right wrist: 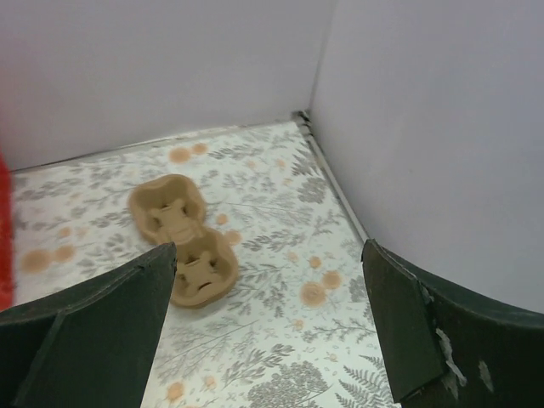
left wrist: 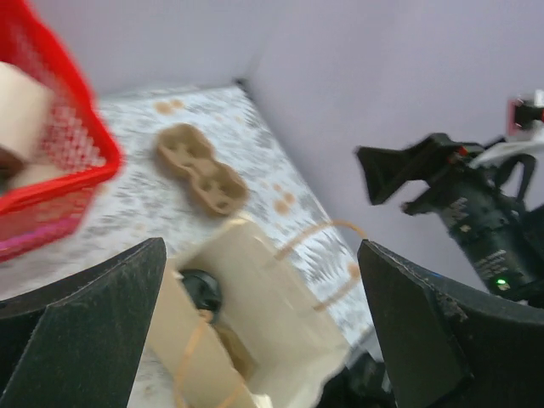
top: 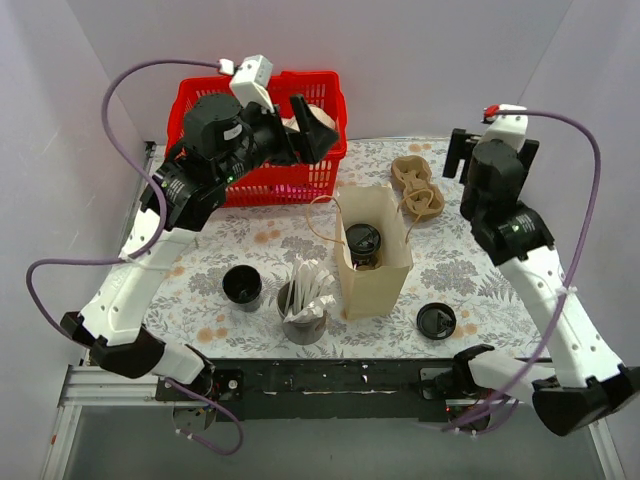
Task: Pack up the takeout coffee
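Observation:
The takeout coffee, a small dark cup with a round black lid, stands inside the open brown paper bag at the table's middle. In the left wrist view its lid shows down in the bag. My left gripper is open and empty, raised over the red basket's right end, well left of and behind the bag; its jaws frame the bag in the left wrist view. My right gripper is open and empty at the back right, above the table.
A red basket stands at the back left. A brown pulp cup carrier lies behind the bag and shows in the right wrist view. A lidless black cup, a holder of white sticks and a loose black lid sit near the front.

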